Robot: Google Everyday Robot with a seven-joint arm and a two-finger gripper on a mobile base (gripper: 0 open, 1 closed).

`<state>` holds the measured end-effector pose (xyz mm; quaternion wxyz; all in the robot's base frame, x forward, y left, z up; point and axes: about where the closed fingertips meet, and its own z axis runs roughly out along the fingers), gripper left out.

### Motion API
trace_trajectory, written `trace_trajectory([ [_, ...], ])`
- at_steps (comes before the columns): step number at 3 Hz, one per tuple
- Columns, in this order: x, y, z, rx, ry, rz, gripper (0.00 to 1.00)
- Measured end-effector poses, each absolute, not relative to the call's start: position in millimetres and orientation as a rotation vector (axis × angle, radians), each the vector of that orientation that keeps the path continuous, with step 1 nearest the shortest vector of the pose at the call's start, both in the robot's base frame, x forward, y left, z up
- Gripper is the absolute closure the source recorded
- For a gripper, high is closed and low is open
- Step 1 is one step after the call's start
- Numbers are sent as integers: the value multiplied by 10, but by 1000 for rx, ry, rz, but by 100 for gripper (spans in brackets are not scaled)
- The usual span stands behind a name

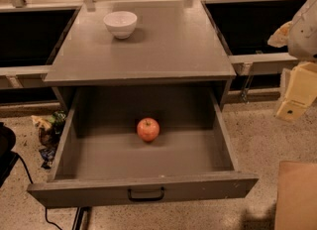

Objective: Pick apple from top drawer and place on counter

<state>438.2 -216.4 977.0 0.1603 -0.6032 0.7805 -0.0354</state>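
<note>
The apple (148,129), small, round and red-orange, lies on the floor of the open top drawer (143,190), a little behind its middle. The drawer is pulled fully out, its black pull handle (146,195) at the centre of the front panel. The counter (163,45) is the flat grey cabinet top above and behind the drawer. My gripper (296,94) shows at the right edge of the camera view as pale yellow parts under a white arm. It hangs over the floor, to the right of the drawer and well apart from the apple.
A white bowl (120,24) stands on the counter's back left. Dark open bays flank the cabinet on both sides. Wrappers and litter (48,132) lie on the speckled floor left of the drawer, with a black cable. A tan box corner (297,197) is at the bottom right.
</note>
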Motion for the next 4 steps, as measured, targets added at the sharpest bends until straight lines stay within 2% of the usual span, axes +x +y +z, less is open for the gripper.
trace_trajectory([
  [1,4383,-2163,9769,-1723,2229,-101,0],
  [2,4514,-1954,9480,-1691,2212,-41,0],
  [4,4690,-1149,8334,-1525,2165,295,0],
])
